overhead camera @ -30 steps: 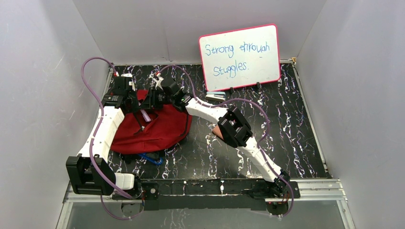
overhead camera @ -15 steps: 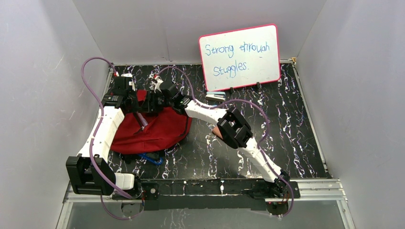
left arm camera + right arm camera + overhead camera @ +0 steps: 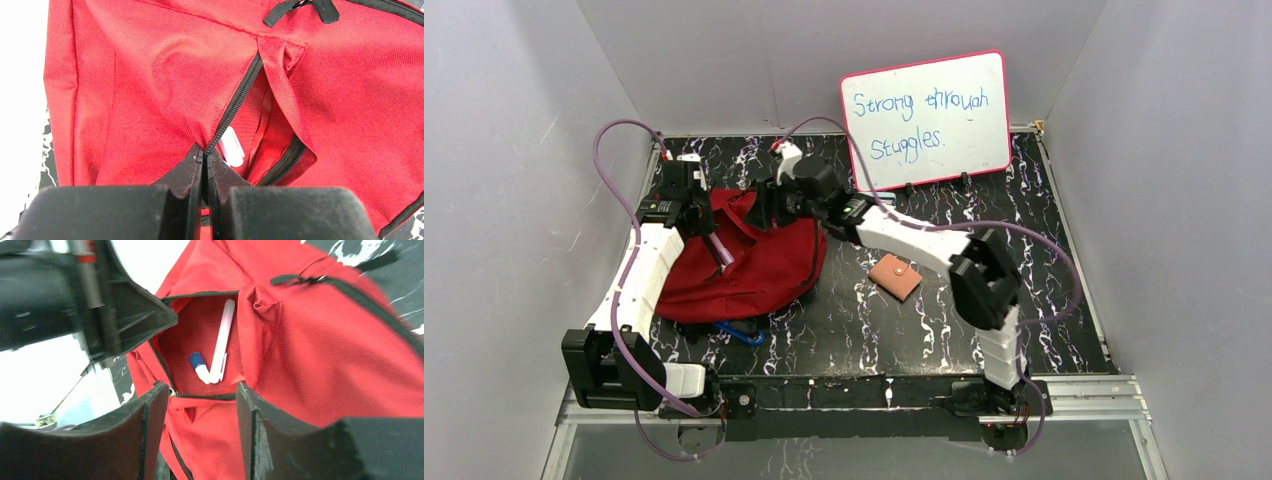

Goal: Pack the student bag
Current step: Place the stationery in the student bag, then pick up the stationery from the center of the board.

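Top external view: the student bag (image 3: 759,270) lies on the left half of the dark marbled surface (image 3: 1044,260), with both arms reaching over its far end. The left gripper (image 3: 205,153) is pressed together on the bag's black zipper edge at the mouth of a pocket, holding the red fabric up. The right gripper (image 3: 202,390) sits just above the same opening from the other side, its fingers spread wide with the pocket showing between them. Inside the pocket lie a white pen (image 3: 222,340) and a blue-capped marker (image 3: 198,364), touching at their lower ends. A tan wallet (image 3: 895,276) rests on the surface just right of the bag.
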### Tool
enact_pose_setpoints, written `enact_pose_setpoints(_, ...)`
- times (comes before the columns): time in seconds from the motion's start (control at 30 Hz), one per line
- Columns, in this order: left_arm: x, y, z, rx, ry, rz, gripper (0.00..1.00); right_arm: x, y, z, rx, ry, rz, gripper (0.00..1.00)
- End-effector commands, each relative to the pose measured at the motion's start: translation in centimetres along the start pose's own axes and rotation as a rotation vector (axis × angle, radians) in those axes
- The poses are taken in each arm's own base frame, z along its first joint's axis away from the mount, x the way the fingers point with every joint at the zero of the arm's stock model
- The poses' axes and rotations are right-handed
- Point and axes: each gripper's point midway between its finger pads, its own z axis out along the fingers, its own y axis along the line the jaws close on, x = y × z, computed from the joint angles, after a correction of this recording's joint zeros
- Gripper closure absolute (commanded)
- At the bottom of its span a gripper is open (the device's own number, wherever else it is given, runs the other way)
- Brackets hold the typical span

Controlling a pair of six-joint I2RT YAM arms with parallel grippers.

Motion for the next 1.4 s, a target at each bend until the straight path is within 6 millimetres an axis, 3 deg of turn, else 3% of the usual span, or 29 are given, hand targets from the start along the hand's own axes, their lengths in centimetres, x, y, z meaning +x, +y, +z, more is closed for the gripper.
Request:
enact_pose_setpoints(0.0,-1.0,0.3,-1.2,0.002,-0.058,-0.015,1.00,-6.1,-1.7,-6.1,0.111,-0.168,-0.192,0.38)
enact_pose_setpoints(0.2,-0.9,0.3,-1.1,0.002,-0.056,-0.010,1.00,-5.1,-10.6,-12.8,0.299,-0.050,-0.196,0.37)
enact_pose_setpoints(0.3,-0.9,0.4,-0.9,-0.006,-0.056,-0.005,1.00,-3.0,-14.0,-15.5,0.333,0.055,-0.191,0.37)
enact_pose_setpoints(0.4,-1.0,0.4,-0.8,-0.004,-0.056,-0.005,1.00,-0.6,-16.6,-16.5,0.376,0.196,-0.222,0.35)
enact_pose_setpoints(0.57,-1.2,0.1,-0.5,0.006,-0.050,-0.004,1.00,2.6,-18.8,-17.1,0.420,0.341,-0.269,0.29)
enact_pose_setpoints(0.83,-1.1,0.0,-0.4,0.006,-0.048,-0.001,1.00,5.2,-21.7,-16.3,0.468,0.442,-0.270,0.19)
enact_pose_setpoints(1.37,-1.3,0.2,-0.5,0.002,-0.053,0.004,1.00,7.5,-25.3,-13.9,0.494,0.536,-0.288,0.19)
